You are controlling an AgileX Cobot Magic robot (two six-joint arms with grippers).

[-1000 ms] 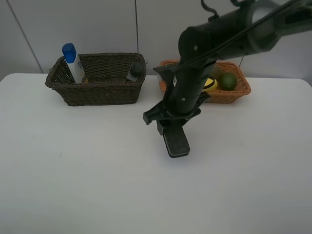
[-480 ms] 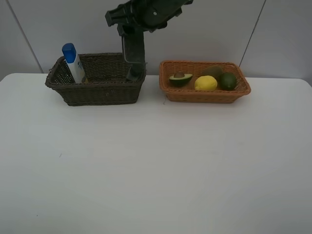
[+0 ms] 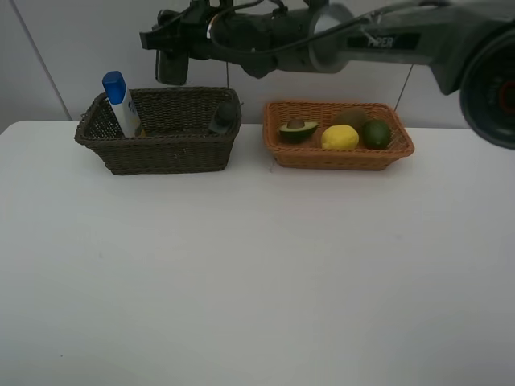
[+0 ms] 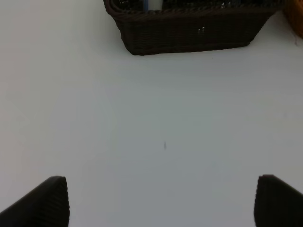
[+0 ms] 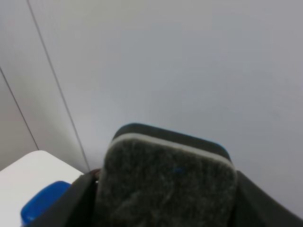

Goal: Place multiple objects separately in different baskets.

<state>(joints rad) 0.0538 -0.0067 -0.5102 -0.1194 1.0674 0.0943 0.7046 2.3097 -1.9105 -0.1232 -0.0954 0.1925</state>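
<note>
My right gripper (image 3: 170, 63) reaches across from the right and hangs above the back of the dark brown basket (image 3: 161, 154), shut on the black eraser block (image 3: 170, 71). In the right wrist view the eraser's (image 5: 168, 184) grey felt face fills the space between the fingers. A blue-capped white bottle (image 3: 122, 103) and a dark grey bottle (image 3: 223, 117) stand in that basket. The orange-tan basket (image 3: 346, 159) holds the halved avocado (image 3: 297, 129), lemon (image 3: 339, 137), lime (image 3: 376, 133) and kiwi (image 3: 350, 119). My left gripper (image 4: 161, 203) is open over bare table, short of the dark basket (image 4: 189, 33).
The white table (image 3: 257, 273) stretches in front of both baskets. A grey wall stands close behind them. The right arm (image 3: 362, 40) spans the air above the orange-tan basket. The bottle's blue cap (image 5: 42, 203) shows at the corner of the right wrist view.
The right arm has lifted the eraser from low over the middle of the table and swung it left and back, to above the dark basket. The left gripper stays open.
</note>
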